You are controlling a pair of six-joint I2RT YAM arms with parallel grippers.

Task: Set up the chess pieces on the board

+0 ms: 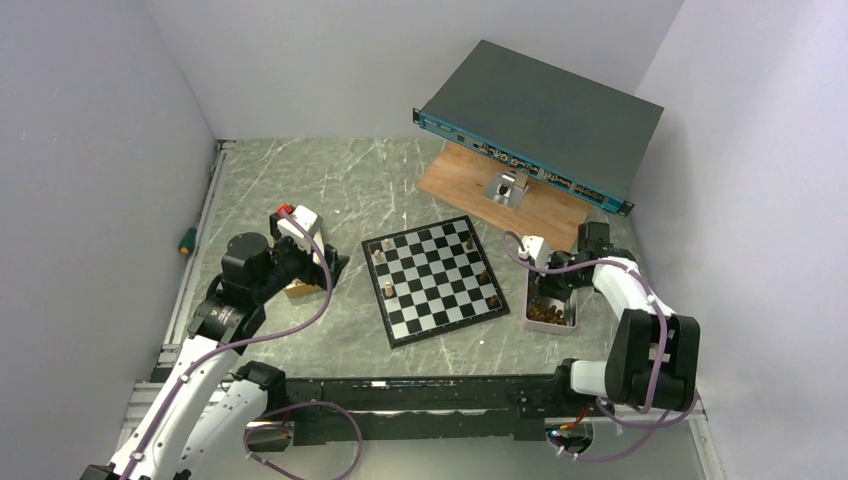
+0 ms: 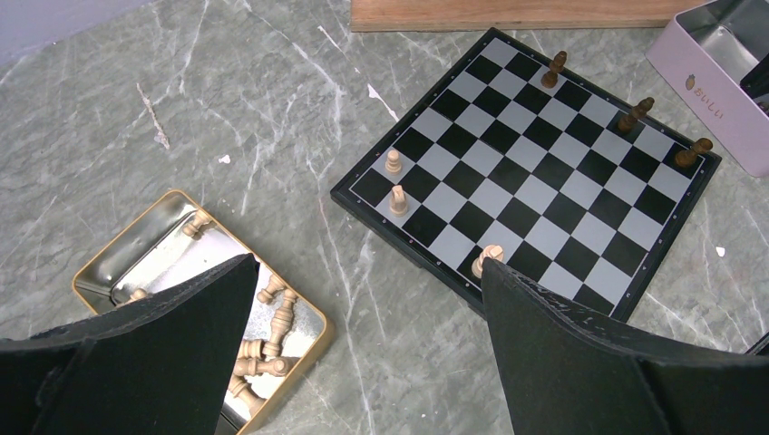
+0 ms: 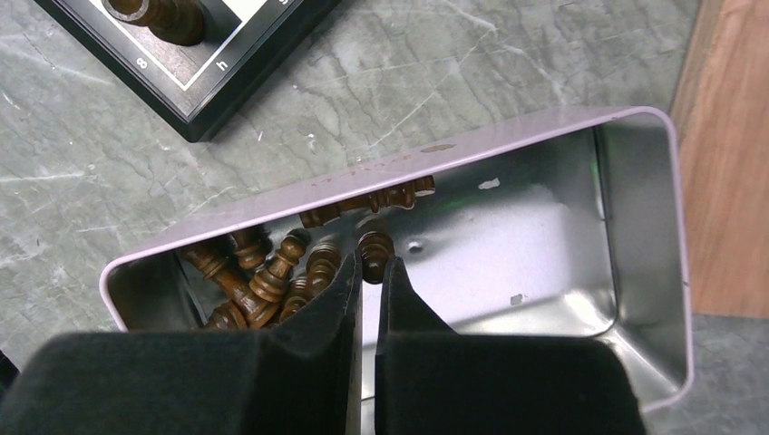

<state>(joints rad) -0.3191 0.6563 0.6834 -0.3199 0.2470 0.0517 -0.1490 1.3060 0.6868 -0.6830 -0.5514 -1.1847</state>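
**Marble table, white walls, a tin of pieces on either side of the board**

You are working on a grey marble-patterned table veined in white, closed in by plain white walls. At the far left a metal rail runs along the table's edge, and a small green-and-orange tool lies beside it.

Your left gripper hangs with its jaws spread wide, holding nothing. It is above a gold tin where light tan chess pieces lie jumbled.

To the right of that tin, the board lies flat on the marble, turned at an angle. Three light pieces stand along its left side and three dark pieces along its right side.

Just right of the board sits a pink tin with dark brown pieces heaped at one end. Your right gripper reaches into it with its jaws pressed almost together. The tips are at the head of one dark piece, but you cannot tell whether it is pinched.

Behind the board a brown wooden plank lies on the table. A flat dark grey equipment box sits tilted over the plank's far side, near the right wall.
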